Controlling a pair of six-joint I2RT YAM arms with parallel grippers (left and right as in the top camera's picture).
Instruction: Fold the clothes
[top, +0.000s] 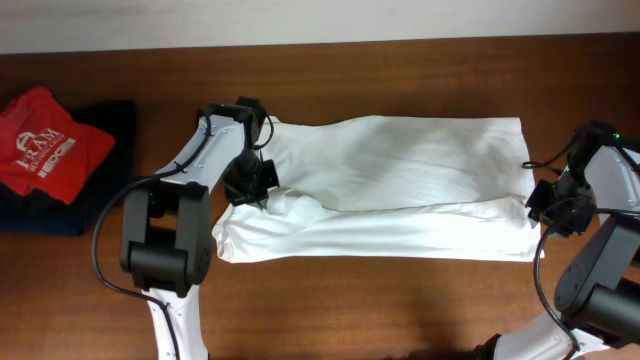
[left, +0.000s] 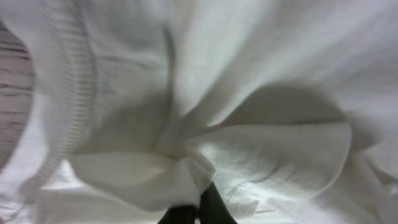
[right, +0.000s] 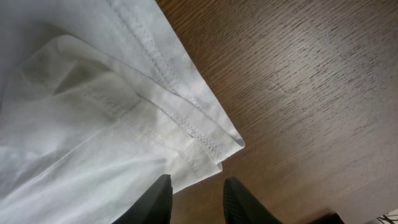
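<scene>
Overhead: white T-shirt (top: 400, 190) laid lengthwise across bench (top: 400, 300). Left jaws pinch a gathered bunch of cloth at its left end, I judge for lifting into a fold; right jaws spread over the hem corner (right: 211, 140), poised to grip.

White T-shirt (top: 400, 185), half-folded, mid-table

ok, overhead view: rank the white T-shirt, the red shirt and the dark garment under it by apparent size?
1. white T-shirt, by far the largest.
2. dark garment: outline reaches past the red shirt, but it is mostly covered, so unsure.
3. red shirt.
</scene>
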